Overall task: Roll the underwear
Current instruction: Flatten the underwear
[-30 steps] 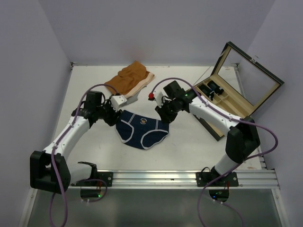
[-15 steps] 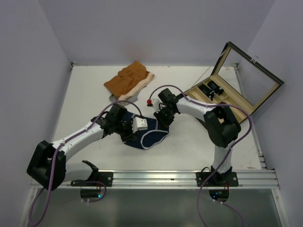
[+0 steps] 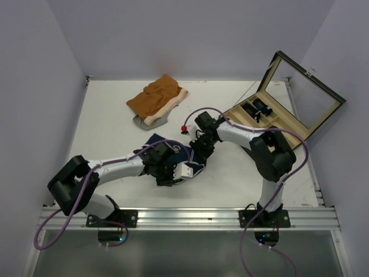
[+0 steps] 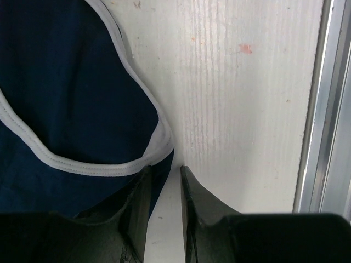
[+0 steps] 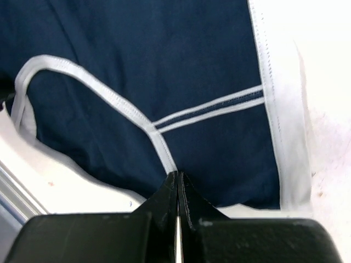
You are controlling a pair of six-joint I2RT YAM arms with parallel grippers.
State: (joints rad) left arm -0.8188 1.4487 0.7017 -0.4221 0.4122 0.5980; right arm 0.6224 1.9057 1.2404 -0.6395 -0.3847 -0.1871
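Well, entry for this moment, standing at the near edge of the table (image 3: 242, 179).

Position: the underwear (image 3: 170, 144) lies near the middle of the table, towards the near rail (image 4: 328, 109), well apart from the orange shorts (image 3: 158, 97) and the grey garment (image 3: 144, 122) under them at the back. The open wooden box (image 3: 288, 112) sits off to the right.

Right gripper (image 5: 176, 174): fingers pressed together, no gap to speak of. A strip of white trim runs straight into the tips, so I read it as pinched on the underwear at that seam.

Left gripper (image 4: 164, 171): fingers only narrowly apart, low over the table at the near side of the cloth. A navy corner reaches into the gap beside one finger, with bare table showing between them (so no firm clamp that I can see).

State of the fabric: from above it looks bunched between the two arms, much of it hidden under the left arm. In the wrist views it lies mostly flat, with one trimmed edge crossing over another layer. No cylinder or tight coil is visible anywhere.

Judgement: early stage. The arms have taken their places on the garment, perhaps with a first fold, but the rolling proper is yet to be done, as is a neat finished roll set down.
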